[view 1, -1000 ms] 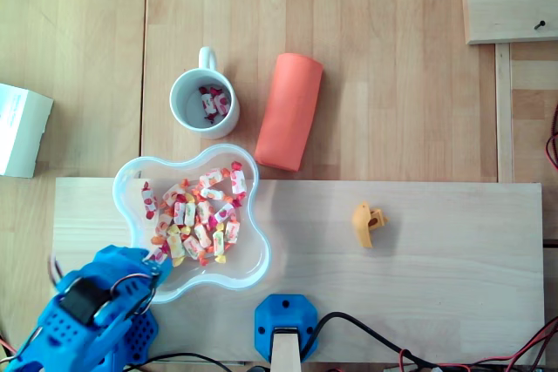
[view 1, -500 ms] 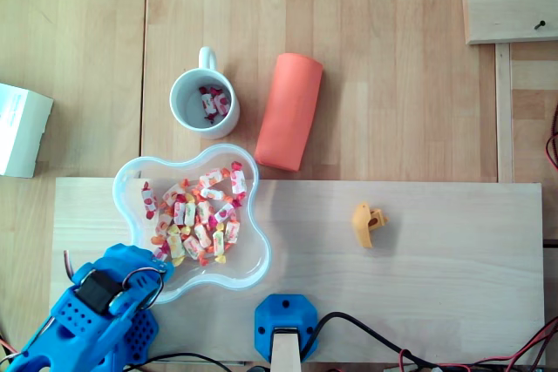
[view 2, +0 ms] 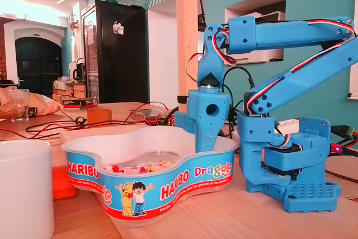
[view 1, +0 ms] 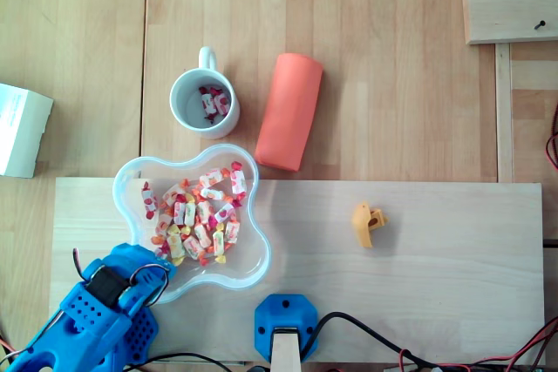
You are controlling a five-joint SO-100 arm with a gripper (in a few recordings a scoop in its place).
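Observation:
A clear, flower-shaped bowl [view 1: 261,246] printed "Haribo Dragolo" [view 2: 168,186] stands on a pale board and holds several wrapped candies [view 1: 196,215] [view 2: 140,167]. My blue gripper [view 1: 154,270] [view 2: 205,145] points straight down over the bowl's lower-left rim in the overhead view. In the fixed view its tips dip inside the bowl, behind the wall, so the jaws and anything between them are hidden. Just beyond the bowl, a white mug [view 1: 183,84] [view 2: 22,188] has a few candies inside.
An orange cylinder [view 1: 289,111] [view 2: 62,182] lies right of the mug. A small yellow piece [view 1: 368,225] rests on the board [view 1: 453,276]. A white box [view 1: 22,130] sits at the left edge, and a blue mount [view 1: 285,324] with cables at the front edge.
The arm's wrist has moved down a little. Bowl, mug and the other things have not moved.

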